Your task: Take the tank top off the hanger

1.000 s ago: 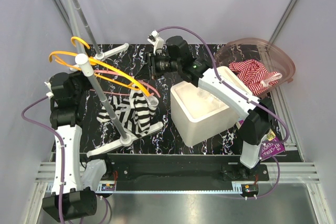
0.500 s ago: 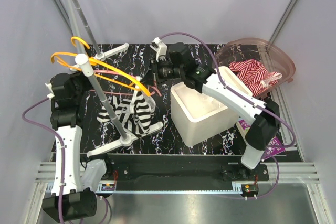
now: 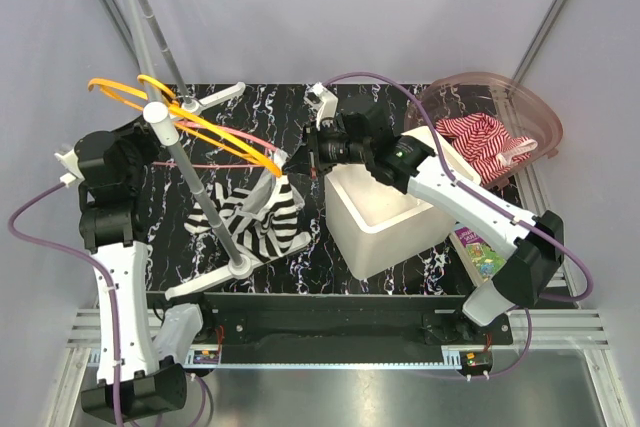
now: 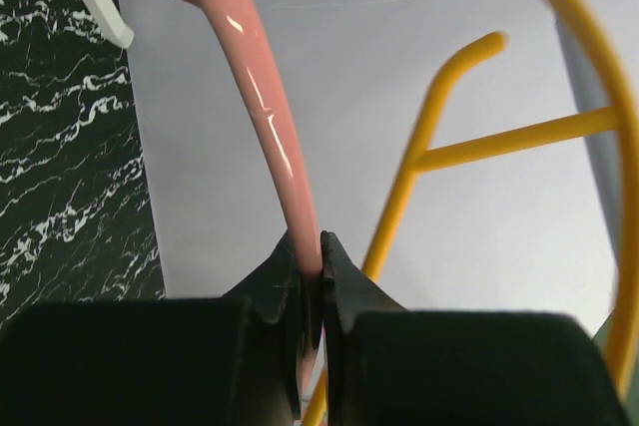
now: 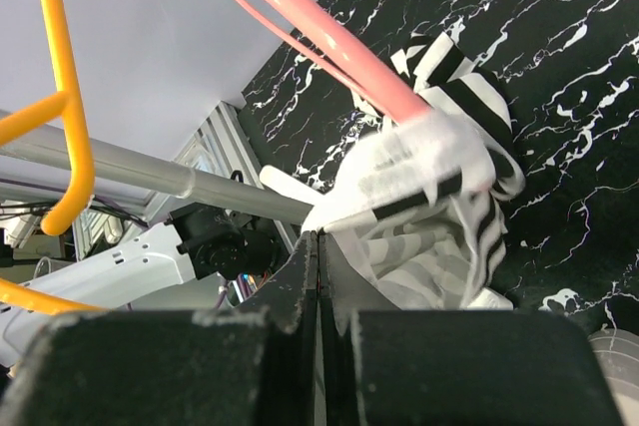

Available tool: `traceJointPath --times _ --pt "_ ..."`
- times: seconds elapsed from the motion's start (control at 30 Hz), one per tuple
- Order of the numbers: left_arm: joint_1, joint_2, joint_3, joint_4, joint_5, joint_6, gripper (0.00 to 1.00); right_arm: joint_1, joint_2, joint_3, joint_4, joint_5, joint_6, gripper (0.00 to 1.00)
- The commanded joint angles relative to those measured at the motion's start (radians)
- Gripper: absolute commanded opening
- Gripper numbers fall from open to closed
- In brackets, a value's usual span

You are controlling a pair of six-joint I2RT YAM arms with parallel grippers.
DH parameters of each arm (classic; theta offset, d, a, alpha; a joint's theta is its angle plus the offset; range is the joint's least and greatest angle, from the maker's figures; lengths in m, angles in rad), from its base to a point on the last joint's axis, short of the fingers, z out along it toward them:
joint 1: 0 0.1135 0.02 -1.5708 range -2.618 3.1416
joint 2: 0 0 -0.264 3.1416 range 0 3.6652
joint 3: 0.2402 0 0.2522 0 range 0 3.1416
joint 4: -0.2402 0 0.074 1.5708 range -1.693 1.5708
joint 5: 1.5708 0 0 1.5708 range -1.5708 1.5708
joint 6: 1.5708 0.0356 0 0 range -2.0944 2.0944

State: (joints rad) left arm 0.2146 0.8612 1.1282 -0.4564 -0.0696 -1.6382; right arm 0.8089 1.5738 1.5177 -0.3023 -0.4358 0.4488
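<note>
Tank top (image 3: pixel 262 219) drapes off the pink hanger (image 4: pixel 262 97), my right fingers (image 5: pixel 300 266) pinching its edge, my left fingers (image 4: pixel 275 278) clamping the hanger.

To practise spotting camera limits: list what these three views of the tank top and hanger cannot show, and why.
Right wrist view: one end of the pink hanger, buried in the tank top.
Left wrist view: the tank top, out of frame; the hanger's upper part, cut by the top edge.
Top view: the title on the book, too small and partly under the right arm.
</note>
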Motion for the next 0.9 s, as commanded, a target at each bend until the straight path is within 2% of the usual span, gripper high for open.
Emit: traceJointPath --times 0.0,0.17,0.37,0.4,0.5,0.53,0.63,0.67,0.77,0.87 --pt "0.019 -0.014 0.071 0.013 -0.056 0.029 0.0 -0.008 -0.023 -0.017 0.043 -0.012 -0.009 0.0" --pt "0.019 -0.021 0.05 0.018 -0.041 0.0 0.0 -0.054 -0.066 -0.059 0.069 -0.006 0.021 0.0" --pt "0.019 -0.033 0.022 0.041 -0.026 -0.026 0.0 -0.054 -0.04 -0.106 0.107 -0.167 0.053 0.0" --pt "0.02 -0.034 0.015 0.044 -0.021 -0.034 0.0 -0.054 -0.026 -0.108 0.111 -0.207 0.053 0.03" --pt "0.022 -0.045 -0.011 0.051 0.005 -0.061 0.0 -0.051 -0.018 -0.103 0.108 -0.239 0.044 0.28" --pt "0.022 -0.047 -0.013 0.051 0.014 -0.061 0.0 -0.054 -0.021 -0.097 0.104 -0.239 0.038 0.46" --pt "0.022 -0.051 -0.016 0.042 0.016 -0.067 0.0 -0.054 -0.038 -0.068 0.08 -0.193 -0.004 0.61" --pt "0.022 -0.053 -0.015 0.041 0.016 -0.069 0.0 -0.054 -0.043 -0.057 0.069 -0.175 -0.037 0.69" --pt "0.022 -0.053 -0.004 0.024 0.027 -0.072 0.0 -0.076 -0.037 -0.001 0.029 -0.123 -0.084 0.81" --pt "0.022 -0.054 -0.007 0.009 0.053 -0.08 0.0 -0.129 -0.014 0.05 0.019 -0.09 -0.076 0.85"
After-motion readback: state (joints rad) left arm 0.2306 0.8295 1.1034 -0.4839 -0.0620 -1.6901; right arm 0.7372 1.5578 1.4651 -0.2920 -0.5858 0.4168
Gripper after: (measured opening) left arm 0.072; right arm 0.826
